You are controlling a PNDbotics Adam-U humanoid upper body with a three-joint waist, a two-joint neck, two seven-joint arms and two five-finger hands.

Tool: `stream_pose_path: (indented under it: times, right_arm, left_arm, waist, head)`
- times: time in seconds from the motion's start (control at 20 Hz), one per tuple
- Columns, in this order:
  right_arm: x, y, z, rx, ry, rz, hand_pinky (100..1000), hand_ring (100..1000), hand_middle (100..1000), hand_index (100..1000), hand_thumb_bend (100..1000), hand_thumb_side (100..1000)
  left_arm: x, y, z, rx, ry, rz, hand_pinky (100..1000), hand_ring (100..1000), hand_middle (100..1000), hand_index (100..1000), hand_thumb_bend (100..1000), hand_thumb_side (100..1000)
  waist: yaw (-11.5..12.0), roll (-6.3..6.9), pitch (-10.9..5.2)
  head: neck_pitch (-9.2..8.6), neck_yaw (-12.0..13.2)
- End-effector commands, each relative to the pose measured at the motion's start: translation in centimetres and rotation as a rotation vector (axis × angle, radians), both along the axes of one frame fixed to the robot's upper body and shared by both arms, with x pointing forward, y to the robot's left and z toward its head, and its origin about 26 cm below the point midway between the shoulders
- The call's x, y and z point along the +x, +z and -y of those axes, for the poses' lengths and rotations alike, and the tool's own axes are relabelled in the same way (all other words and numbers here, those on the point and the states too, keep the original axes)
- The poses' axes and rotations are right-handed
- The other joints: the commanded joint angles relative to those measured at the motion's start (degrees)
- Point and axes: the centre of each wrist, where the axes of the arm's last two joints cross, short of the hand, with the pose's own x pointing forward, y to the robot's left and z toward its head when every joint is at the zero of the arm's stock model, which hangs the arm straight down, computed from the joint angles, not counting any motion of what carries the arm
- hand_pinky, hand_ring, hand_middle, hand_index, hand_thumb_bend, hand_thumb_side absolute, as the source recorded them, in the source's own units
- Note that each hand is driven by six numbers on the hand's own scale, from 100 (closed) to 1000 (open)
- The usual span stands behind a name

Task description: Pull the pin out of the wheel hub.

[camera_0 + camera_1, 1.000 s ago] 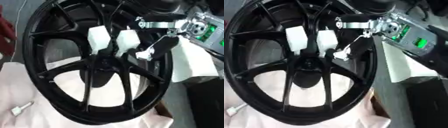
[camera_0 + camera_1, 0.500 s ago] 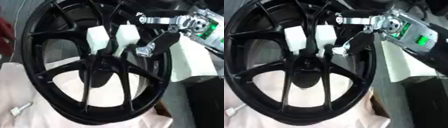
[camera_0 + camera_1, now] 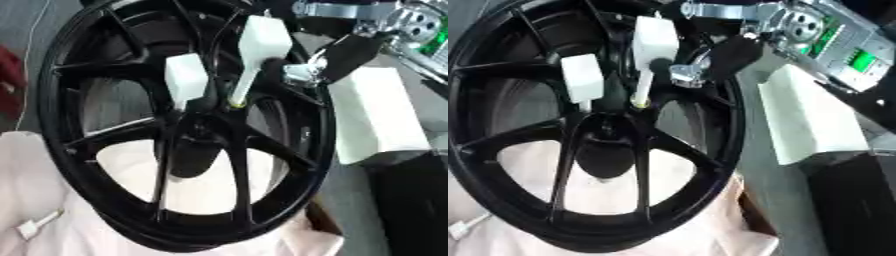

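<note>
1. Leaning across most of both views, a glossy black alloy wheel hub [image 3: 188, 135] rests on a pale pink cloth [image 3: 52, 200]; its thin forked spokes meet at a dark centre boss.
2. Two white pins with blocky rectangular heads stand near the centre. The left pin [image 3: 186, 80] sits low, its head just above the boss.
3. The right pin [image 3: 258, 50] stands higher and tilted, with a slim white shaft showing below the head down to a yellowish tip [image 3: 236, 104] at the spoke junction.
4. The right hand [image 3: 715, 57] comes in from the upper right: a black padded finger and a silver metal joint lie just beside the raised pin's head. The hand is gripping the pin.
5. A silver wrist housing with a green circuit board [image 3: 833, 42] shows behind the hand.
6. A white sheet lies just right of the rim, matte and creased.
7. A small white connector [image 3: 31, 229] lies on the cloth at lower left.
8. Against half a second ago: the right pin's head has risen, clear of the left pin's, with more shaft exposed; the hand has moved up with it. The left pin is unchanged.
9. The left hand shows in neither view.
</note>
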Motion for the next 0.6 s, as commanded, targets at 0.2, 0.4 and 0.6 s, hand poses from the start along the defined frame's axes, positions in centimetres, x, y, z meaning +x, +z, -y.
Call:
stream_pose_path:
  times: [0.2, 0.4, 0.6]
  right_arm:
    - [-2.0, 5.4, 3.0, 0.13, -0.124, 0.145, 700, 726, 409, 601, 100, 402]
    - [-3.1, 5.6, 5.6, 0.247, -0.331, 0.214, 698, 726, 407, 601, 100, 383]
    - [-4.0, 3.8, 8.5, 0.412, -0.522, 0.27, 695, 725, 406, 603, 100, 382]
  left_arm:
    - [-0.4, 0.5, -0.5, 0.003, 0.026, 0.021, 749, 690, 643, 849, 181, 856]
    - [-0.5, 0.4, -1.0, -0.002, 0.057, 0.021, 749, 689, 643, 849, 180, 856]
    - [-0.6, 0.3, -1.3, -0.008, 0.081, 0.022, 749, 689, 643, 849, 177, 854]
  waist:
    - [-1.86, 1.47, -1.76]
    - [-4.0, 2.25, -1.7]
    - [-5.55, 3.1, -1.46]
  head:
    - [-0.57, 1.59]
    - [-0.85, 3.52]
    - [-1.35, 5.14]
